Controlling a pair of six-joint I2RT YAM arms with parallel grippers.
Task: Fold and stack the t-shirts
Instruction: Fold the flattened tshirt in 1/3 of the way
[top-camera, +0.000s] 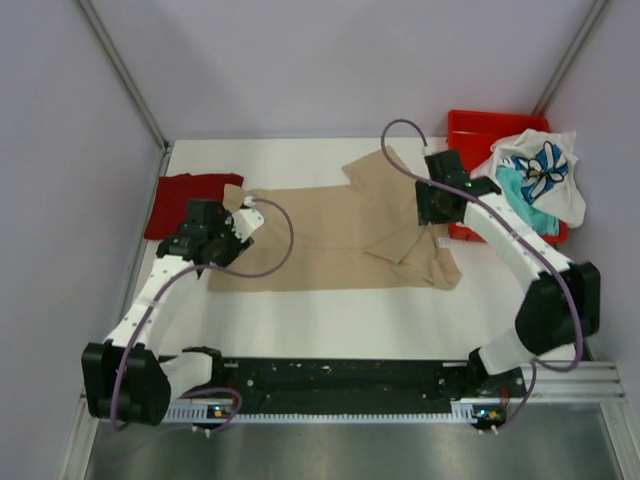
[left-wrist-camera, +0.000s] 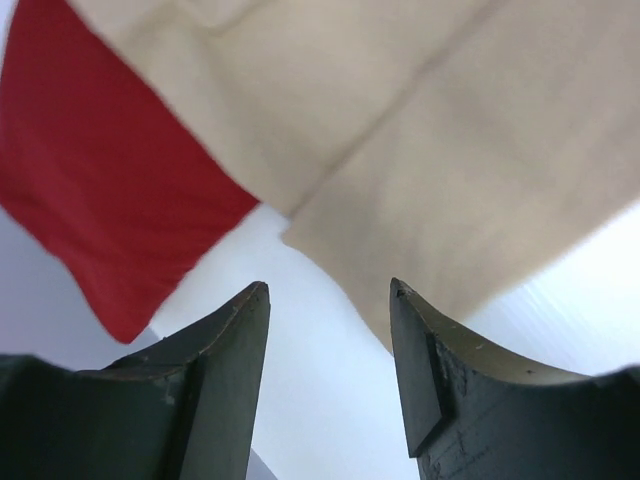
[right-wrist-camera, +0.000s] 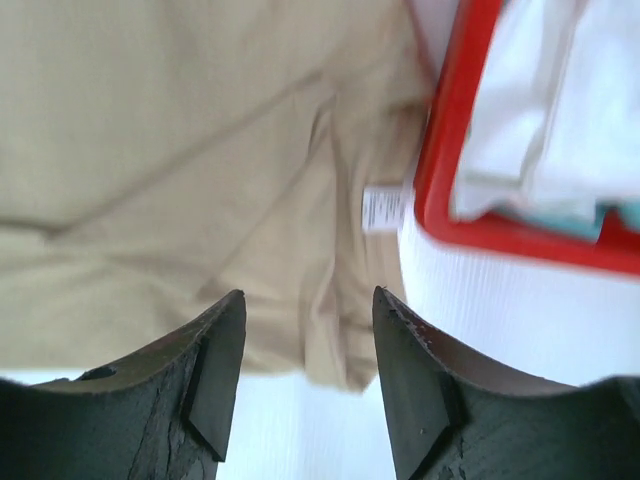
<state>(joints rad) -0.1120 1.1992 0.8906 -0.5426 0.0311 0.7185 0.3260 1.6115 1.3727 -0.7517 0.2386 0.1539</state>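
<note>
The tan shirt (top-camera: 340, 235) lies spread across the middle of the desk (top-camera: 300, 320), the dark red shirt (top-camera: 190, 200) at the far left corner. Left jaws and right jaws gape wide, empty, above the tan shirt's ends. Only the right wrist and top views show its white tag (right-wrist-camera: 380, 208) beside the bin (right-wrist-camera: 440, 150). The same two views show the printed shirt (top-camera: 545, 170) and teal shirt (top-camera: 510, 186) inside.

Four t-shirts, one spread out

The tan t-shirt (top-camera: 330, 235) lies flat in the middle, rumpled at its right end. The dark red t-shirt (top-camera: 190, 202) sits folded just left. The white blue-printed t-shirt (top-camera: 545, 168) is heaped over the teal t-shirt (top-camera: 514, 190) at far right.
</note>
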